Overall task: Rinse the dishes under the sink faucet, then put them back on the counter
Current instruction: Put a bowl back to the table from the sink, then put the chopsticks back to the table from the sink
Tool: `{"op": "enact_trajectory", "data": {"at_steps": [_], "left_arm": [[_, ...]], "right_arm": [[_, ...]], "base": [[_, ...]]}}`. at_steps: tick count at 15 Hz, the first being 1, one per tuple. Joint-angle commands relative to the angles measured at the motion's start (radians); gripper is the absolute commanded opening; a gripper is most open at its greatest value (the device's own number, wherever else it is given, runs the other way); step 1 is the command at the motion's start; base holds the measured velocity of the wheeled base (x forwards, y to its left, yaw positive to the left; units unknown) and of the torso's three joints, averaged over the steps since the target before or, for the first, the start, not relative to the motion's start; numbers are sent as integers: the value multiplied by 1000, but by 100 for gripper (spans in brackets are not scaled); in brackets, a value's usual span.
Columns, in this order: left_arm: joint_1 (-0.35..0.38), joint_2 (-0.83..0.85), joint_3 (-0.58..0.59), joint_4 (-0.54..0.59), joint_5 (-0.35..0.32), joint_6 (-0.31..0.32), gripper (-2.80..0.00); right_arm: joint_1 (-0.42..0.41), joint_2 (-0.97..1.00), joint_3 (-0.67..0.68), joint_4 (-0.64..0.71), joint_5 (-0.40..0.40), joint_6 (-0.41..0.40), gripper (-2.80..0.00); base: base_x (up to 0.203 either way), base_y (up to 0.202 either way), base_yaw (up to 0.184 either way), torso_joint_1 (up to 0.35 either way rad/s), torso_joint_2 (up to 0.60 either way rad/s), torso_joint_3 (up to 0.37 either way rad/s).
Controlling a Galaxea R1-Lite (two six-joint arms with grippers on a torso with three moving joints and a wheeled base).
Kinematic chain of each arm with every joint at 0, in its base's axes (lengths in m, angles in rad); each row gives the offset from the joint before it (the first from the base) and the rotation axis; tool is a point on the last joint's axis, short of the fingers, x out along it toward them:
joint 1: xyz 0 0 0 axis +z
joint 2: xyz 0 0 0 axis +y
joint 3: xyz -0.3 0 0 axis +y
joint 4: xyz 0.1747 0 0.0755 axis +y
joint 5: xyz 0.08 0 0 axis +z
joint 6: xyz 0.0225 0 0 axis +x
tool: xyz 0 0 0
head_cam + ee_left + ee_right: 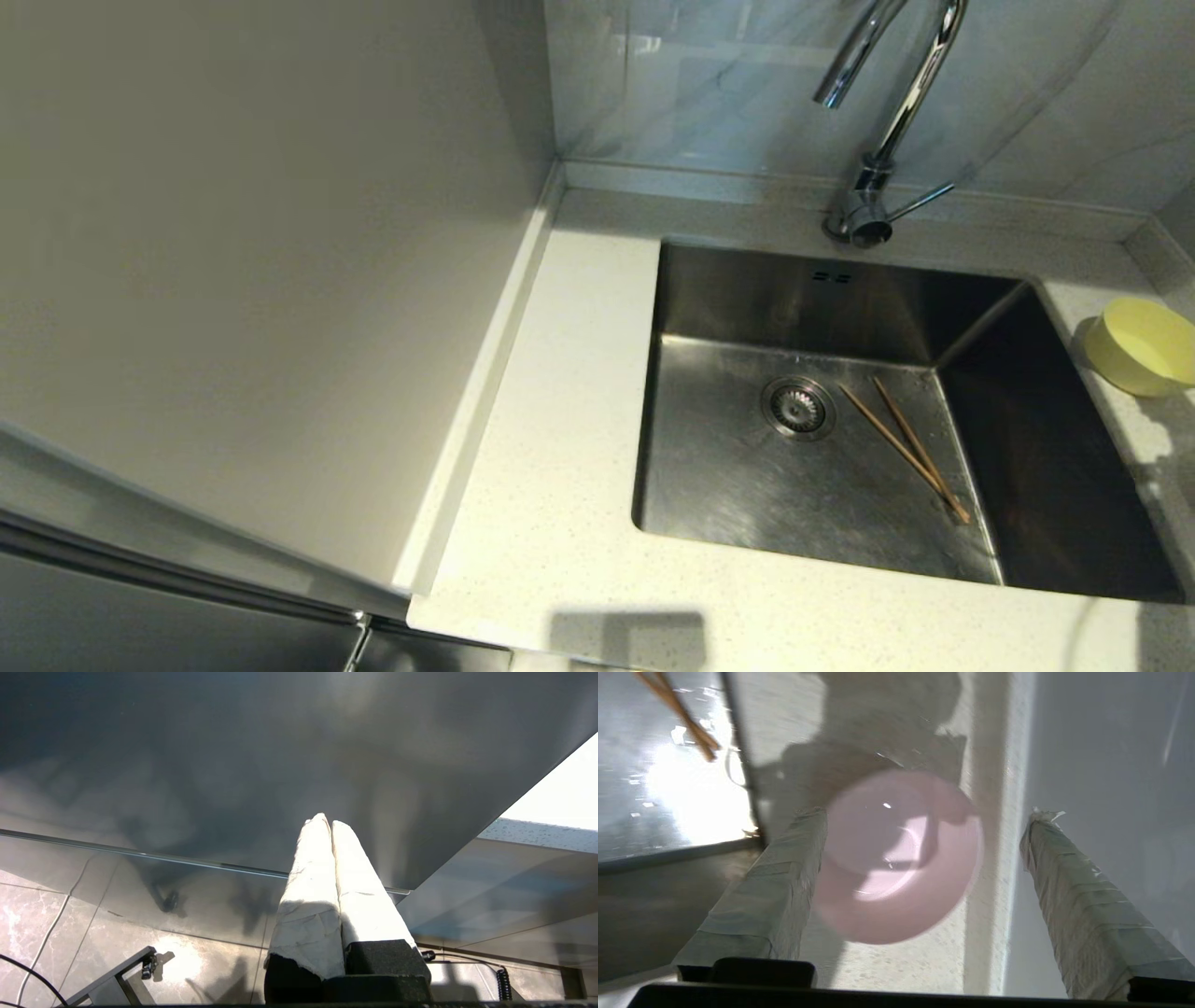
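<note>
My right hand point(920, 816) hangs released over the pink bowl point(896, 858) on the counter point(896, 961). My left hand point(331, 823) sits clenched, parked. Chopsticks point(904, 446) lie in the sink point(747, 485).

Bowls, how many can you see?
2. The yellow bowl sits on the counter right of the sink. The pink bowl sits on the counter between the open right gripper's fingers. More may be out of view.
</note>
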Motion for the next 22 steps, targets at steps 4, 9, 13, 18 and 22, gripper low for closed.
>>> {"op": "enact_trajectory", "data": {"at_steps": [4,9,13,18,22], "left_arm": [[0,-3,0,0,0,-1,-280],[0,-3,0,0,0,-1,-280],[0,-3,0,0,0,-1,-280],[0,-3,0,0,0,-1,-280],[0,-3,0,0,0,-1,-280]], "right_arm": [[231,-41,-53,1,-5,-1,0],[476,6,-134,-1,-94,1,0],[523,103,-174,-1,-127,2,-280],[530,248,-218,-1,-150,-2,-280],[543,351,-265,0,-156,1,-280]], "base": [[0,0,0,0,0,0],[0,0,0,0,0,0],[0,0,0,0,0,0],[0,0,0,0,0,0],[0,0,0,0,0,0]]}}
